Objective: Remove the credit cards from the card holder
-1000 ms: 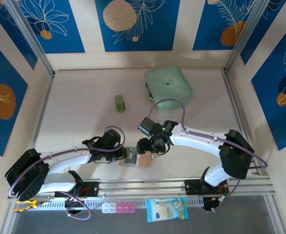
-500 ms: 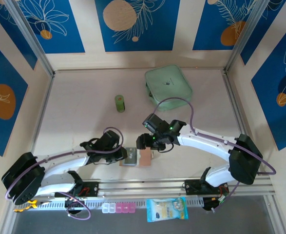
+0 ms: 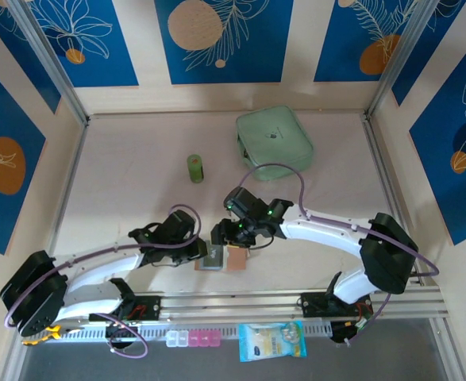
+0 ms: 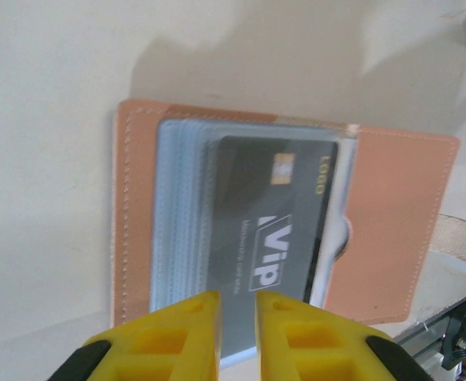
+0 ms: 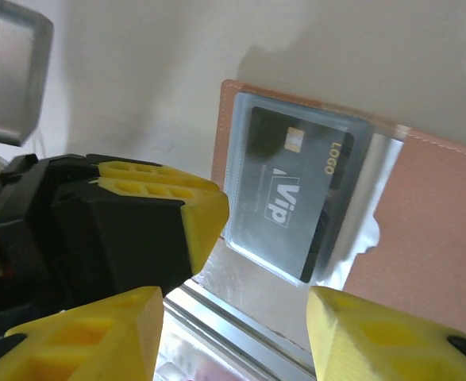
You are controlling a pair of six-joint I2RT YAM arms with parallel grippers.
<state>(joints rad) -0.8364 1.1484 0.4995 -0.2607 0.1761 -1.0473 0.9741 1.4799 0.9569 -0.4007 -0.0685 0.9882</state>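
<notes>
Mint-green fabric marked the zip case (image 3: 274, 141) at the far side of the pale table (image 3: 129, 190). A small green container (image 3: 195, 168) stood to its left, and both sat well apart from the work. Below the front rail (image 3: 296, 298) lay a pill organiser (image 3: 193, 340) and a printed packet (image 3: 271, 341).

The card holder (image 3: 236, 259) lay open and flat near the table's front edge, just behind the rail and between the two arms. In the left wrist view its tan-pink leather (image 4: 399, 222) framed a stack of clear sleeves (image 4: 177, 214). A dark VIP card (image 4: 274, 208) sat face up in the top sleeve.

Both grippers crowded over the holder, so from above its far edge was hidden. Open table stretched to the left, to the right and toward the far wall, while the rail closed off the near side.

The left gripper (image 3: 205, 252) reached in from the left. Its yellow fingers (image 4: 177, 325) stood nearly together, empty, just above the holder.

The right gripper (image 5: 233, 317) hung above the holder's far edge with its fingers (image 5: 375, 333) spread wide. It held nothing and touched nothing, and the VIP card (image 5: 292, 186) showed in the gap between them.
</notes>
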